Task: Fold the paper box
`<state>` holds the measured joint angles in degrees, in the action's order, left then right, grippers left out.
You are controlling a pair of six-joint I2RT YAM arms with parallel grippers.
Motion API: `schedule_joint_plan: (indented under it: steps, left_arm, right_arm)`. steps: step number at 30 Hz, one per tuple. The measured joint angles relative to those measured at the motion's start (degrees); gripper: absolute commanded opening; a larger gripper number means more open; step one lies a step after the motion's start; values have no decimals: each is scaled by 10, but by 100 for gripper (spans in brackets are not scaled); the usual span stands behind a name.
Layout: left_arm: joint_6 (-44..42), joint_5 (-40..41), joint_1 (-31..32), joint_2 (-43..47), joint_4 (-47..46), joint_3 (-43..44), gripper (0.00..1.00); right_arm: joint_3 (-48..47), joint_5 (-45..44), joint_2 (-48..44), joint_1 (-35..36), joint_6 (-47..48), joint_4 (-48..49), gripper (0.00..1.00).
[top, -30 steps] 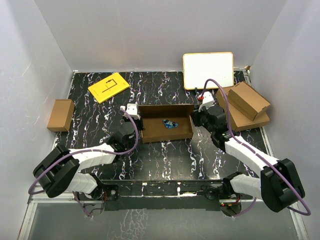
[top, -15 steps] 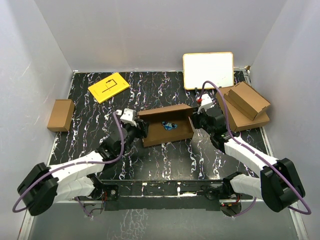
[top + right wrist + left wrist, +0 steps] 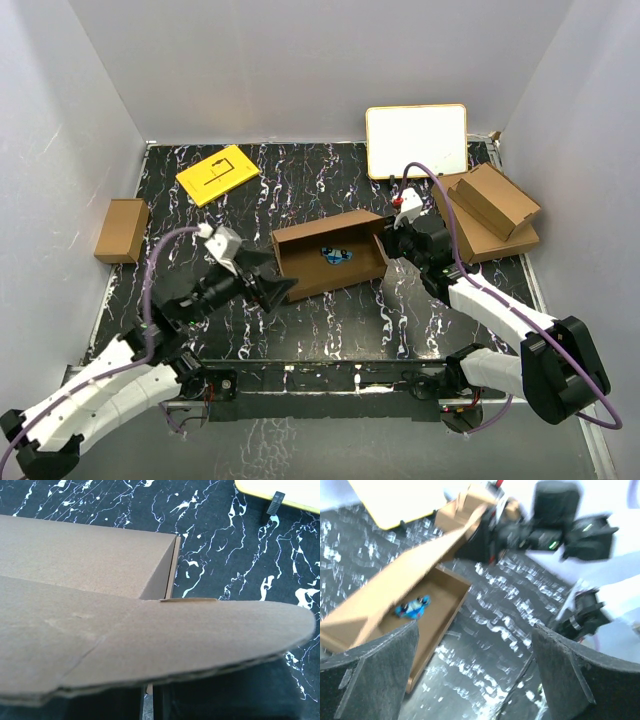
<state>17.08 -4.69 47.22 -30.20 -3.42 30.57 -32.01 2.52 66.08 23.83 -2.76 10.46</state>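
The paper box (image 3: 330,255) is an open brown cardboard tray lying slightly askew mid-table, with a small blue object (image 3: 337,254) inside. My left gripper (image 3: 277,288) hangs open just off the box's near-left corner and touches nothing. In the left wrist view its wide-spread fingers (image 3: 375,672) frame the paper box (image 3: 437,592), the blue object (image 3: 413,607) and bare table. My right gripper (image 3: 392,240) is at the box's right end, shut on its end flap. That flap (image 3: 150,640) fills the right wrist view, and the right gripper (image 3: 151,702) shows as dark fingers pressed together under it.
A flat yellow card (image 3: 217,174) lies at the back left, and a small brown box (image 3: 122,230) stands by the left wall. A whiteboard (image 3: 416,140) leans at the back right. Stacked cardboard boxes (image 3: 490,208) sit right of my right arm.
My left gripper let go of the box's left end, opened wide and drew back toward the near left. The box swung slightly, its left end now nearer. The right gripper stayed shut.
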Motion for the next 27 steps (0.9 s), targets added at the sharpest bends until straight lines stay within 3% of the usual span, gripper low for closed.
schedule_joint_plan:
  steps: [4, 8, 14, 16, 20, 24, 27]
  left_arm:
    - [12, -19, 0, -33, 57, 143, 88]
    - [29, 3, 0, -139, 90, 299, 77]
    - [32, 38, -10, -314, 155, 410, 62]
    - [31, 30, -33, -375, 172, 428, 55]
    - [40, -16, -110, -450, 183, 419, 54]
    - [57, -59, -169, -473, 175, 388, 53]
    - [67, -90, -178, -481, 157, 378, 53]
  right_arm:
    - [0, 10, 0, -3, 6, 0, 12]
    - [0, 20, 0, -7, 12, 0, 12]
    - [0, 32, 0, -11, 13, 0, 14]
    - [1, 35, 0, -12, 14, 0, 15]
    - [8, 40, 0, -14, 15, -1, 17]
    - [11, 48, 0, -14, 21, -8, 18]
    - [12, 52, 0, -14, 28, -16, 21]
